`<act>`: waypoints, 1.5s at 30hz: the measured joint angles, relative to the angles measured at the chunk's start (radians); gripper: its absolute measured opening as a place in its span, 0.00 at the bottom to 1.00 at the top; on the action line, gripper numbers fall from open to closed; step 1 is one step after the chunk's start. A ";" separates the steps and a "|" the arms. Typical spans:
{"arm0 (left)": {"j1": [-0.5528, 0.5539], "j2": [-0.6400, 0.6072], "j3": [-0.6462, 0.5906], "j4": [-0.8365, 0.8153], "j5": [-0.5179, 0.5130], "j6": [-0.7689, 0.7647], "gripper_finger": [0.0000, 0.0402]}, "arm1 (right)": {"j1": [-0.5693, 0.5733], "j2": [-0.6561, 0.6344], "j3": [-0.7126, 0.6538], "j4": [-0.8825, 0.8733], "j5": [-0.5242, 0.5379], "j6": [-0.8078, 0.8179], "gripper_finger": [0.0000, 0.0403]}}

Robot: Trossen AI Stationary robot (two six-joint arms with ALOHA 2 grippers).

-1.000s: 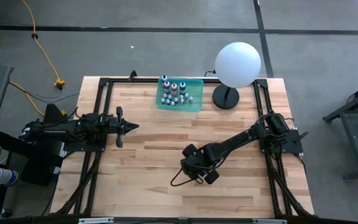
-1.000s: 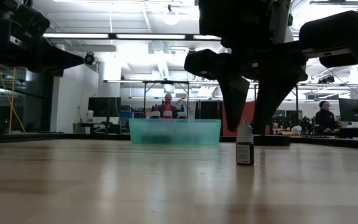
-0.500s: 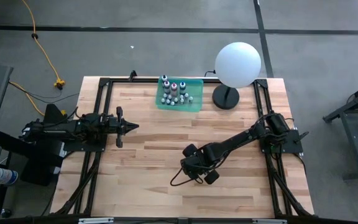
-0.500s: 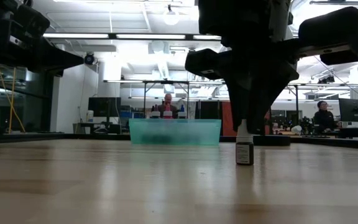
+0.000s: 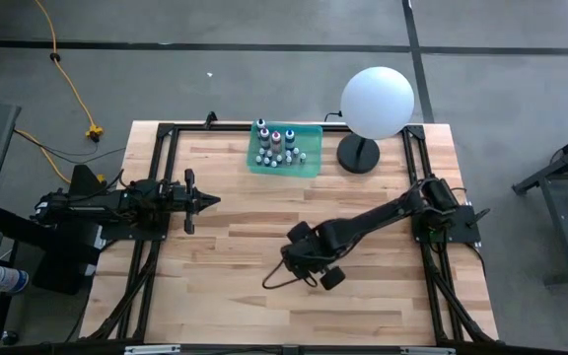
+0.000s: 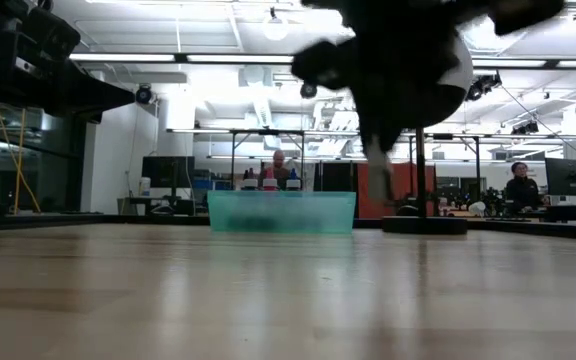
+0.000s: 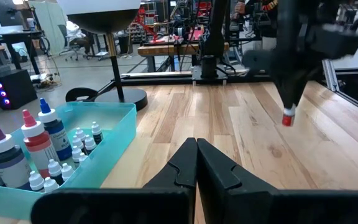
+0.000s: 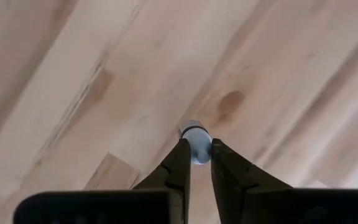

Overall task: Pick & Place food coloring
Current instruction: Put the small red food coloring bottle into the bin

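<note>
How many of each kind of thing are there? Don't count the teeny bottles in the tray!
tray: 1
big bottles in it: 4
small bottle pinched in the right gripper: 1
globe lamp: 1
robot arms: 2 (the left gripper waits at the table's left side)
Total: 9

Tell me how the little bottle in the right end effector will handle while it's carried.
The bottle is tiny, so probably very light. The right end effector pinches it only near the cap, with the body hanging free, so it may swing or slip. Narrow and tall, it would likely tip if set down crooked.
</note>
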 joint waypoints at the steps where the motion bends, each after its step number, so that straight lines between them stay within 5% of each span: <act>1: 0.000 0.000 0.000 0.000 0.000 0.000 0.00 | -0.007 0.000 0.029 -0.021 -0.003 0.007 0.09; 13: 0.000 0.000 0.000 0.000 0.000 0.000 0.00 | -0.152 0.000 0.366 -0.195 -0.009 0.046 0.10; 22: 0.000 0.000 0.000 0.000 0.000 0.000 0.00 | -0.353 0.000 0.492 -0.211 -0.009 0.031 0.09; 34: 0.000 0.000 0.000 0.000 0.000 0.000 0.00 | -0.609 0.000 0.463 -0.209 0.012 -0.053 0.11; 45: 0.000 0.000 0.000 0.000 0.000 0.000 0.00 | -0.715 0.000 0.193 -0.001 0.021 -0.065 0.11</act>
